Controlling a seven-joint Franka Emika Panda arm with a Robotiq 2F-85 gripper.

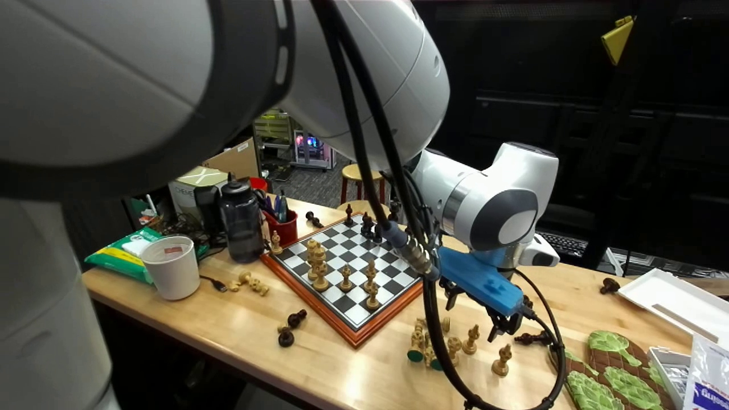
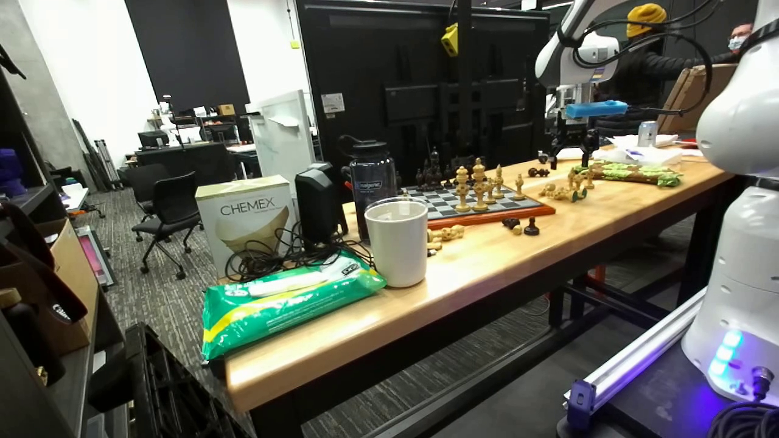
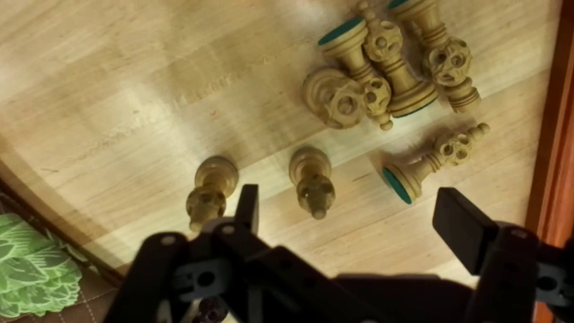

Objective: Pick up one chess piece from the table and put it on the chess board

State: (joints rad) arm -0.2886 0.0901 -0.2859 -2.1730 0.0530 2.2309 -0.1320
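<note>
My gripper [image 3: 350, 211] is open and empty above the table [image 3: 260, 31]; it also shows in both exterior views [image 1: 475, 320] [image 2: 569, 163]. In the wrist view, an upright light chess piece [image 3: 312, 184] stands ahead of the jaws, nearer the left finger. Another upright light piece [image 3: 215, 179] is left of that finger. A light piece [image 3: 432, 166] lies on its side near the right finger. Several light pieces [image 3: 401, 67], mostly lying, cluster beyond. The chess board [image 1: 393, 320] holds light and dark pieces; its frame shows at the wrist view's right edge [image 3: 556, 179].
A green-leaf patterned cloth [image 1: 615, 364] and a white tray [image 1: 683, 302] lie beside the gripper's area. Dark pieces [image 1: 532, 338] lie near the cloth. A white cup [image 1: 173, 273], a dark bottle [image 1: 242, 222] and a red pen holder [image 1: 282, 228] stand past the board's opposite side.
</note>
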